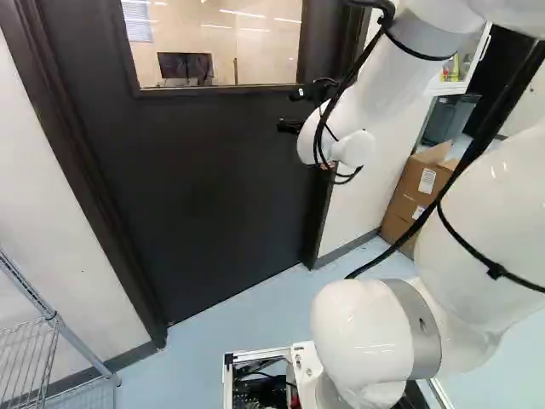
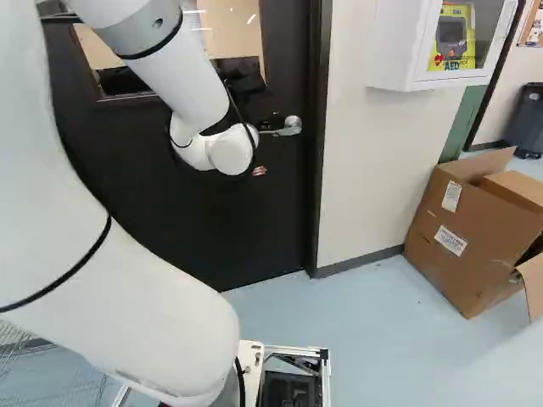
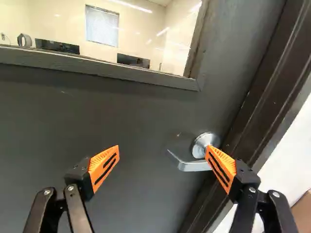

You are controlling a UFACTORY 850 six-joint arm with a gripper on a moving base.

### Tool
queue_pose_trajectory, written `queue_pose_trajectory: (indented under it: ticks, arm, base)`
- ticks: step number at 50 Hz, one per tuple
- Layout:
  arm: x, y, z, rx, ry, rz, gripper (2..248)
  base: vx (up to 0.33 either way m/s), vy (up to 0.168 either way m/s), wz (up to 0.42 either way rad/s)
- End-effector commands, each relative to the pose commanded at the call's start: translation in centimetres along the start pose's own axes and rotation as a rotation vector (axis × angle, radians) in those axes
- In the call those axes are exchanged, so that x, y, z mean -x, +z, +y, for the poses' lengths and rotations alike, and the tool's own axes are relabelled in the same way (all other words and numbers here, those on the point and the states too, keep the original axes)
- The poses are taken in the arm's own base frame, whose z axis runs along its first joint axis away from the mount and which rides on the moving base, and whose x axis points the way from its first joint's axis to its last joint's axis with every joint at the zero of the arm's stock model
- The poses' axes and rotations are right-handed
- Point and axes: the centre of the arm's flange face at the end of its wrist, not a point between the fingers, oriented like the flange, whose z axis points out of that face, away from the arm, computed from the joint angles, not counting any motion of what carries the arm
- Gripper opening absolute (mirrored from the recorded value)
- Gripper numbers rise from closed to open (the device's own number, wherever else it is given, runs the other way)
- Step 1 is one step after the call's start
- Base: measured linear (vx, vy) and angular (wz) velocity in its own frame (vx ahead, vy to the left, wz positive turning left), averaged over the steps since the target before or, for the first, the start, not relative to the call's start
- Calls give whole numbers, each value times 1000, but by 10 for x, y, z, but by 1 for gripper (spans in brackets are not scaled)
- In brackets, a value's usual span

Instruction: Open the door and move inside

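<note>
Beside the dark door (image 1: 221,179), at the left base view's upper middle, my gripper (image 1: 288,110) points towards the door. In the wrist view the gripper (image 3: 163,149) stands open, its orange-padded fingers wide apart with nothing gripped. The silver lever handle (image 3: 192,166) lies ahead, its free end reaching into the gap between the fingers. One finger covers part of its round base; whether they touch I cannot tell. In the right base view the handle (image 2: 287,126) shows just beyond the white wrist. The door (image 2: 204,246) stands shut in its dark frame.
A door window (image 3: 116,63) shows a room with monitors. Right of the frame are a white wall (image 2: 365,170), an AED cabinet (image 2: 399,51) and an open cardboard box (image 2: 467,242). A wire rack (image 1: 34,349) stands at the left base view's lower left.
</note>
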Motion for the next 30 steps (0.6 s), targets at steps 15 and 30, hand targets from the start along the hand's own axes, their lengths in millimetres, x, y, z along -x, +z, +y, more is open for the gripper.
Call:
queue_pose_trajectory:
  ticks: [15,30]
  arm:
    - [-7,28,12,-27,-53,-72,247]
    - [-12,46,23,-36,-91,-128,247]
  base:
    - [0,0,0]
    - [0,0,0]
